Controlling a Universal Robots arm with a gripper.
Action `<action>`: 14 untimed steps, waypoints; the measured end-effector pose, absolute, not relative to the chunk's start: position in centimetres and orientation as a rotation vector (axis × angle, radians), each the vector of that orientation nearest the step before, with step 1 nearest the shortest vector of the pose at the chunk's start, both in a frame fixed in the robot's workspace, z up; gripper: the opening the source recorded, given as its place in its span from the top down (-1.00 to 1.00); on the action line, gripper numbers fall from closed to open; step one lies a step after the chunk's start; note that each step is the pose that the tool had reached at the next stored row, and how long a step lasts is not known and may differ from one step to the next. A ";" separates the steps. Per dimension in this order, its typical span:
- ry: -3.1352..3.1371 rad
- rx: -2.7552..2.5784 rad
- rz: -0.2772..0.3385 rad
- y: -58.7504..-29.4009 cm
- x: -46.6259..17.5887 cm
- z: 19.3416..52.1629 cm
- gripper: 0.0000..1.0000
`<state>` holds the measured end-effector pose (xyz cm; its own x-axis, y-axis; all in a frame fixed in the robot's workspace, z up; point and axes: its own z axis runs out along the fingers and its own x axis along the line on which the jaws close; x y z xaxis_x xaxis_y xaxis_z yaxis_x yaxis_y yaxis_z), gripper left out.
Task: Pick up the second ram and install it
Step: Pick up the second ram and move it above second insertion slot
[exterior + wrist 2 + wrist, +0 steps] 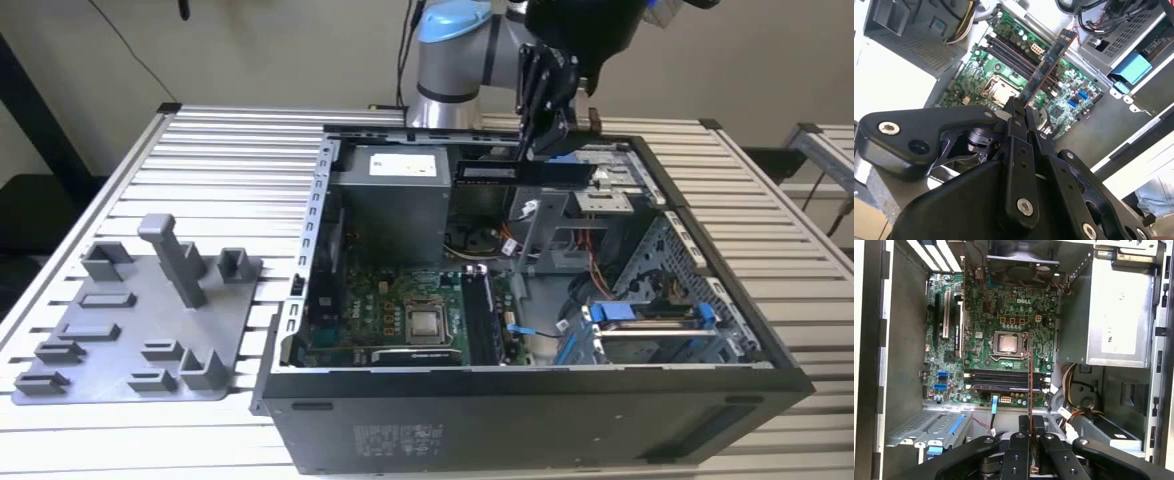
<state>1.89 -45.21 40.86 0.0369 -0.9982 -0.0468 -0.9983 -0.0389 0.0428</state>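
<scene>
One second ram (1050, 59) clamped in the claw (1018, 111) above the open computer case (534, 400).
We are holding it over the motherboard (999, 315), well clear of the memory slots (999, 380).

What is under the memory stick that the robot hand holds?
Below the memory stick, held in the hand, lies the green motherboard with long black memory slots and a square processor socket. The stick covers a thin strip of board, so that part is hidden.
</scene>
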 end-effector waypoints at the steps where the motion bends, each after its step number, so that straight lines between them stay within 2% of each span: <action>1: 2.177 -2.260 0.100 -45.0 1.9 40.9 0.73; 14: 2.212 -2.225 0.100 -44.4 1.3 40.8 0.73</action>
